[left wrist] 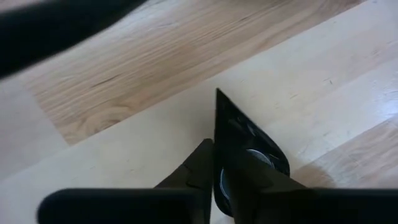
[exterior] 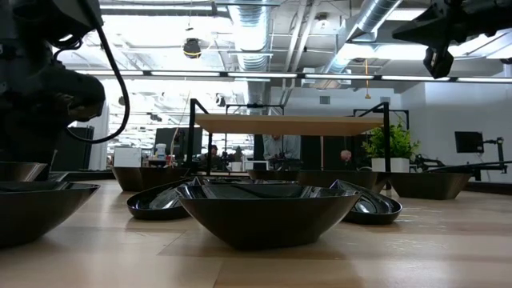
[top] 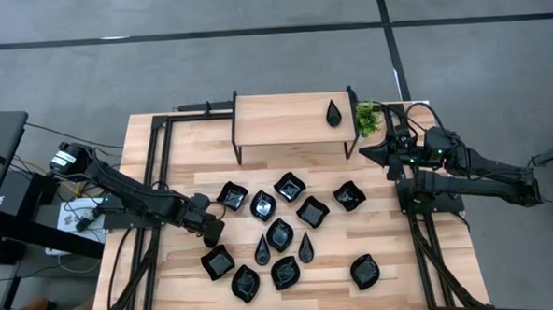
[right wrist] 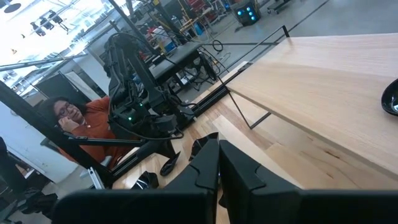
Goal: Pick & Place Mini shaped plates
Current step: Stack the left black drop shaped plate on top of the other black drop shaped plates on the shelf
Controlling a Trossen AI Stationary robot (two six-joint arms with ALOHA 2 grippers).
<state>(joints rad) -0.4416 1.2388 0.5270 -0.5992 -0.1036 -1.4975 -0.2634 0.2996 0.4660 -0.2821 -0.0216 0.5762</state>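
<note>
The left tool (top: 212, 234) is hanging low over the desk (top: 393, 253), clamped on the rim of a small black plate (left wrist: 249, 152) that is lying flat under its fingers (left wrist: 198, 168). About a dozen more plates (top: 280, 234) are lying spread over the desk's middle, each with nothing in it. One teardrop plate (top: 334, 112) is sitting on the raised shelf (top: 284, 117), beside a green plant (top: 367, 119). The right tool (right wrist: 219, 163) is waiting near that shelf's end, fingers together and gripping nothing.
</note>
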